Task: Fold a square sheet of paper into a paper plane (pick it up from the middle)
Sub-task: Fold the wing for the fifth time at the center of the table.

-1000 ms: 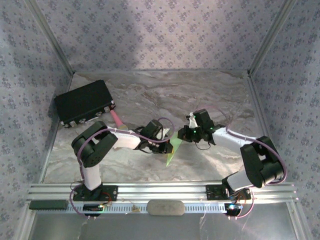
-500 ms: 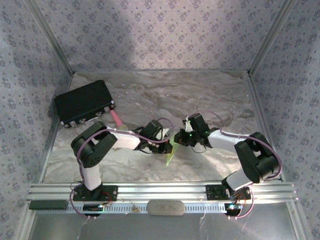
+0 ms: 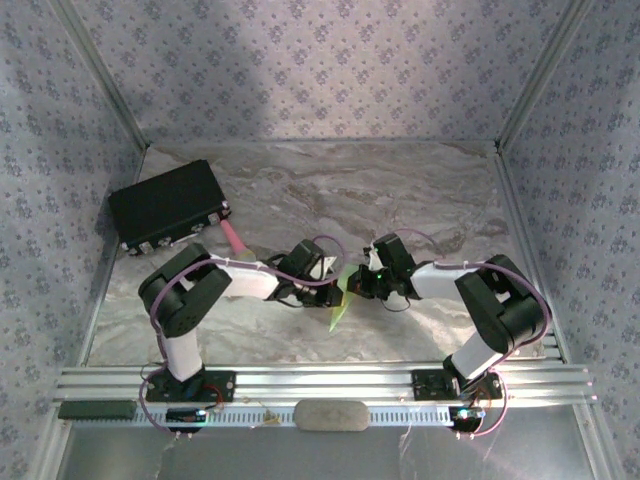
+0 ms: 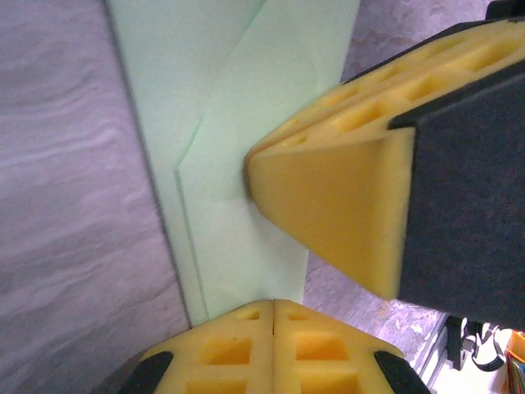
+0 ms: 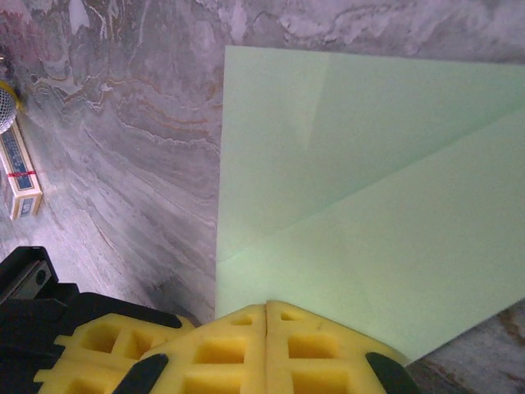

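Observation:
The square sheet of paper (image 3: 340, 306) lies folded on the marble table as a slim pale-green shape with diagonal creases (image 5: 369, 205). My left gripper (image 3: 326, 286) is shut, and its yellow tips (image 4: 272, 305) rest on the paper's near edge (image 4: 238, 123). My right gripper (image 3: 358, 285) is shut too, its tips (image 5: 267, 305) set down on the sheet from the opposite side. In the left wrist view the right fingers (image 4: 328, 197) touch the paper's fold. Neither pair pinches the sheet; both press on its face. No finished paper plane is in view.
A big black box (image 3: 165, 205) sits at the back left, with a pink cylinder (image 3: 233, 236) beside it. A small yellowish card box (image 5: 20, 176) lies on the table left of the right wrist. Patterned walls close in three sides; a metal rail (image 3: 320, 385) runs along the front.
My right arm has reached leftward and lowered until its gripper meets the paper, closing its last sliver of gap. The left arm and the paper have stayed put.

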Robot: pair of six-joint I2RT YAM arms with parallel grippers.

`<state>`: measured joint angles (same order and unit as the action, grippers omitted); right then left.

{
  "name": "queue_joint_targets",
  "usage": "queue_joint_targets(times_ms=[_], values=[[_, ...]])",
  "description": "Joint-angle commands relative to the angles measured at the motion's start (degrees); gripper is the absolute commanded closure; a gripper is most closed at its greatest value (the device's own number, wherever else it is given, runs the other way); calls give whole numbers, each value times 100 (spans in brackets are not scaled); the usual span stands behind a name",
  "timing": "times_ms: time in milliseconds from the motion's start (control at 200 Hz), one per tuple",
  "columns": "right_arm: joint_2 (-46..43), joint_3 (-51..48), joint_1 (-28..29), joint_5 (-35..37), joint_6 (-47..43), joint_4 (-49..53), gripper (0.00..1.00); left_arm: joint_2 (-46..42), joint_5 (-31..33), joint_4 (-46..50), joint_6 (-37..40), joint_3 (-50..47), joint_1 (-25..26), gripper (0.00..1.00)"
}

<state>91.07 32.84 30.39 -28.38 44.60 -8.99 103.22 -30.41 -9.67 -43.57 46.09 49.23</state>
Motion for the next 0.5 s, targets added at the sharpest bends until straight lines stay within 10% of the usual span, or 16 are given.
queue_joint_targets(times_ms=[0, 495], values=[[115, -190, -84, 426, 78, 238, 96, -416, 80, 408, -259, -161, 53, 100], [17, -173, -103, 444, 25, 309, 97, -395, -373, -80, -556, -361, 254, 97]])
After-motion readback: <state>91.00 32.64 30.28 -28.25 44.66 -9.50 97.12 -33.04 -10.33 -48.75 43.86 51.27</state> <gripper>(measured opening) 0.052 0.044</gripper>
